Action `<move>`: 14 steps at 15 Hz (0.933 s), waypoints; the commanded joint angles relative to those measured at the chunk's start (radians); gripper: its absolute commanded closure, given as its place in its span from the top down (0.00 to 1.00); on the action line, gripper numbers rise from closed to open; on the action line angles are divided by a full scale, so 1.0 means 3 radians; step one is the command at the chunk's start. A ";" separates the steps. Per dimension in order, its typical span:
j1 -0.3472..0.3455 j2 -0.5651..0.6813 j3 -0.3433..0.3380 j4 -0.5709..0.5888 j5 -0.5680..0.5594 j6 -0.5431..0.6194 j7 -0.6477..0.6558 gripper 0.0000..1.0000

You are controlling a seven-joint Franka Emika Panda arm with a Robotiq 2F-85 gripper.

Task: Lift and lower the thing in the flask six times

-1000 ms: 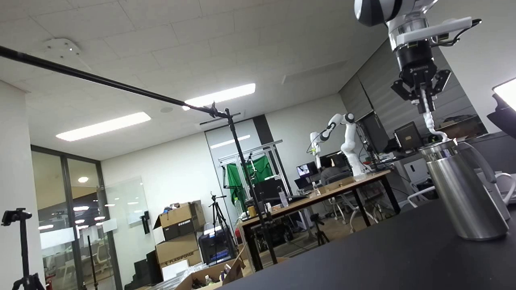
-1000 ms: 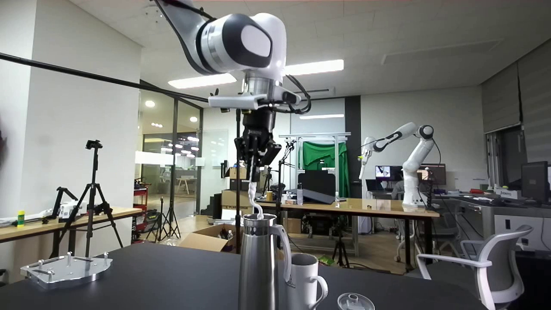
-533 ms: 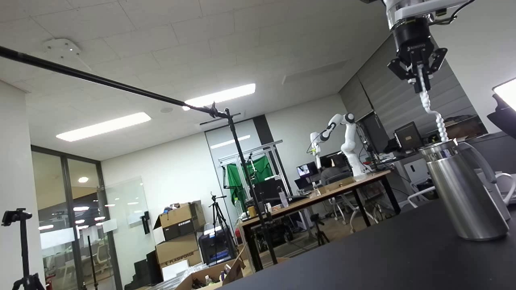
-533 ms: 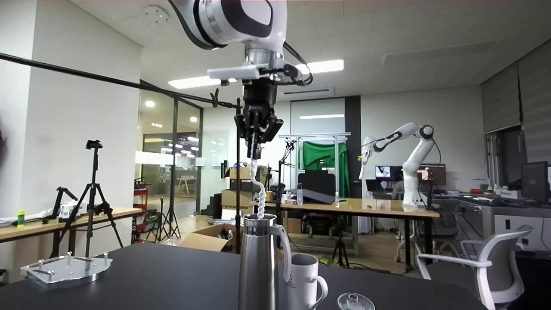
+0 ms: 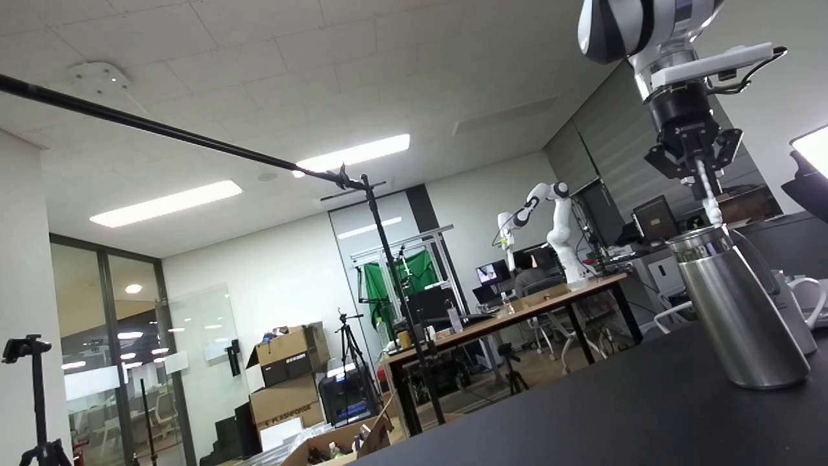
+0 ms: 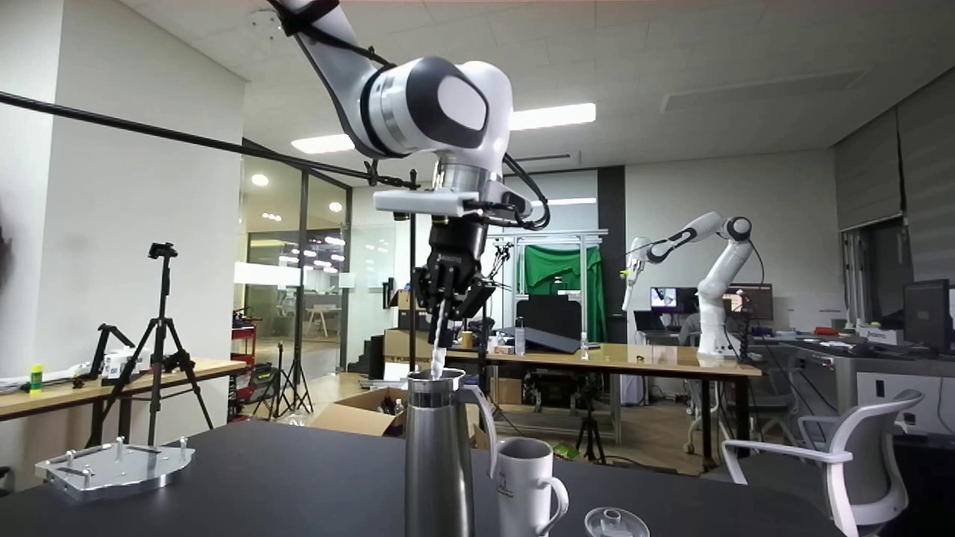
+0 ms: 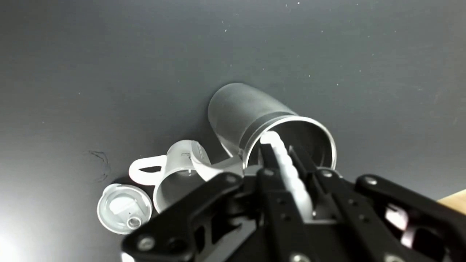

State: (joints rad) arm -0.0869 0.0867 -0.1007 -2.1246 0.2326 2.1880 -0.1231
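The thing, a white, twisted rod, shows in both exterior views point(image 5: 711, 210) point(image 6: 439, 362) and in the wrist view point(image 7: 291, 173). The flask is a brushed-steel vessel with a handle. It stands upright on the dark table in both exterior views point(image 5: 744, 317) point(image 6: 440, 470) and shows in the wrist view point(image 7: 240, 105). My gripper point(image 5: 705, 192) point(image 6: 440, 339) point(image 7: 279, 147) is shut on the rod's upper part, with its fingertips just above the flask's mouth. The rod's lower part is inside the flask and hidden.
A white mug point(image 6: 522, 492) point(image 7: 180, 154) stands close beside the flask's handle. A round lid point(image 6: 615, 523) point(image 7: 123, 209) lies near the mug. A metal plate with posts point(image 6: 116, 470) lies at the table's far left in an exterior view.
The gripper and rod first rose, then came down well below the start height, so less rod shows above the rim. The flask has shifted and turned slightly.
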 commanded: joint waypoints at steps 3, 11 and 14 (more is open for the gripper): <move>-0.0003 -0.0397 0.0036 0.0070 -0.0200 -0.0307 0.0054 0.04; -0.0007 -0.0426 -0.0010 0.0075 -0.0183 -0.0354 -0.0010 0.04; 0.0011 -0.0054 0.0022 0.0066 -0.0199 -0.0282 0.0031 0.04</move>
State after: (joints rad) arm -0.0871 -0.0349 -0.0995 -2.1192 0.1757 2.0846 -0.1248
